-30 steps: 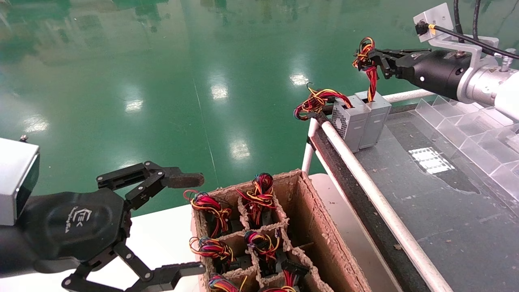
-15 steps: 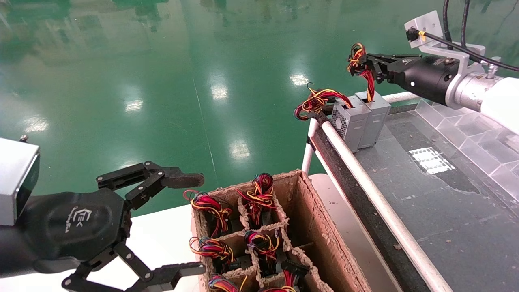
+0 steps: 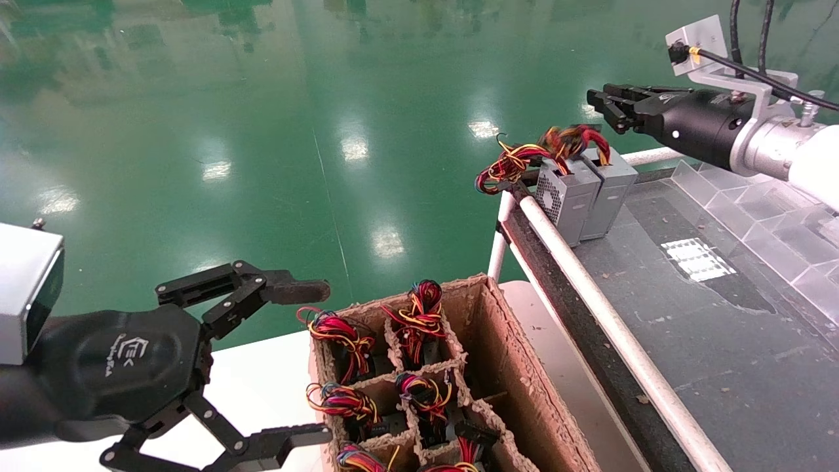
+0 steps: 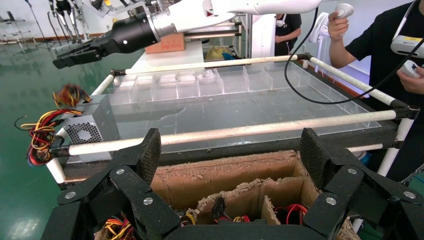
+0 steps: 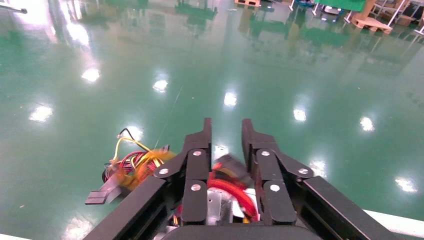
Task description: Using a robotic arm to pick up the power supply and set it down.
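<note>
The power supply [image 3: 613, 190], a plain grey metal box, stands upright at the far corner of the dark table [image 3: 721, 328]. Its red-yellow-black wire bundle [image 3: 577, 139] droops loose over its top. Tight against it stands a like grey unit with a perforated vent face [image 3: 562, 195], also seen as the vented unit [image 4: 92, 130]. My right gripper [image 3: 596, 101] hovers just above and behind the bundle, open by a narrow gap, holding nothing. In the right wrist view the right gripper [image 5: 226, 130] shows the wires [image 5: 230, 187] below its fingers. My left gripper [image 3: 318, 360] stays open beside the cardboard box.
A cardboard box [image 3: 511, 367] with cells holds several wire-topped units at the front. A white pipe rail [image 3: 590, 295] edges the table. Clear plastic dividers [image 3: 754, 210] line the table's right side. A person [image 4: 380, 45] stands beyond the table.
My right gripper let go of the wire bundle, which dropped onto the power supply's top. The gripper opened slightly. The left arm has not moved.
</note>
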